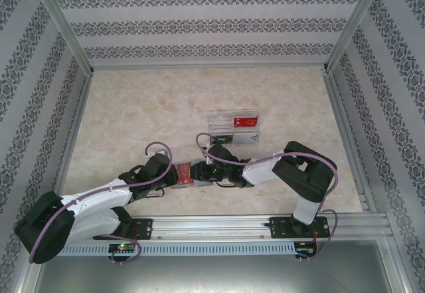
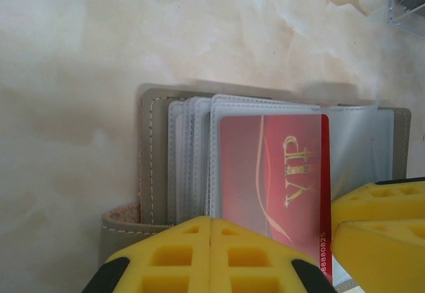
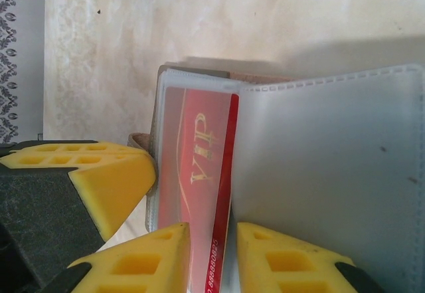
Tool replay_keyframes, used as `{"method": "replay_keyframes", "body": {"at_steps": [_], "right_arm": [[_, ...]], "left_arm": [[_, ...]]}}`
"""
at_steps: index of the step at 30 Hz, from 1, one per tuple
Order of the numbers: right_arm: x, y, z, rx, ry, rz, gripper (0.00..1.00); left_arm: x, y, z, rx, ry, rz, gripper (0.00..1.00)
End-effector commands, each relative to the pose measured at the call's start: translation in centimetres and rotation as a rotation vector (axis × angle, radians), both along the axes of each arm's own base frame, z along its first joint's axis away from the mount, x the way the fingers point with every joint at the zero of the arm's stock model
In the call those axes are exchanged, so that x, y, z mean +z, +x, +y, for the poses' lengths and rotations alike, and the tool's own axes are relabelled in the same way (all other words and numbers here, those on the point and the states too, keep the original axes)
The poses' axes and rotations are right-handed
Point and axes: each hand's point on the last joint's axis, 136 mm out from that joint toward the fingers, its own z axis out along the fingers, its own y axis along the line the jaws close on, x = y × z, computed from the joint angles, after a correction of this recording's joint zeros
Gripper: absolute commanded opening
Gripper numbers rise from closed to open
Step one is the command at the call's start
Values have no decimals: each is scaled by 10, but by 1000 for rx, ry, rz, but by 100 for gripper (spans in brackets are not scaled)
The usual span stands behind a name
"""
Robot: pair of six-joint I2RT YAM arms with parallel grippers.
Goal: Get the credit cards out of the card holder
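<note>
So the red card (image 3: pixel 196 160) runs 12-to-6, its 6 o'clock end between the slightly parted jaws of the right claw (image 3: pixel 212 232), can't tell if it's pinched. The left claw (image 2: pixel 211 221) is shut at the 6 o'clock edge of the holder (image 2: pixel 154 163).

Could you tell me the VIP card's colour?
Red card, gold lettering; best in left wrist view.

1. left arm (image 1: pixel 93 203), lower left of the top view: white moulded shell links and rounded black joint housings.
2. right arm (image 1: pixel 262 169), lower right: the same white-and-black build.
3. mauve sheathed cable (image 1: pixel 158 143): one runs along each arm, with loops standing clear.
4. black base plates (image 1: pixel 299 226), bottom of frame; small green and red lights (image 1: pixel 121 246) sit by the left plate.
5. left gripper (image 2: pixel 211 221) and right gripper (image 3: pixel 212 240): yellow moulded fingers (image 3: pixel 143 263) with square recesses and black outer corners.
</note>
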Motion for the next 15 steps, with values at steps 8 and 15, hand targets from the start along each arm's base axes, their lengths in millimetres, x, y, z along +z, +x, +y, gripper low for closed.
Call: {"method": "replay_keyframes", "body": {"at_steps": [8, 15], "right_arm": [[-20, 5, -3, -10, -29, 36, 21], [-20, 4, -9, -25, -38, 32, 0]], "left_arm": [[-20, -14, 12, 7, 49, 87, 0], [-21, -14, 12, 8, 53, 88, 0]]}}
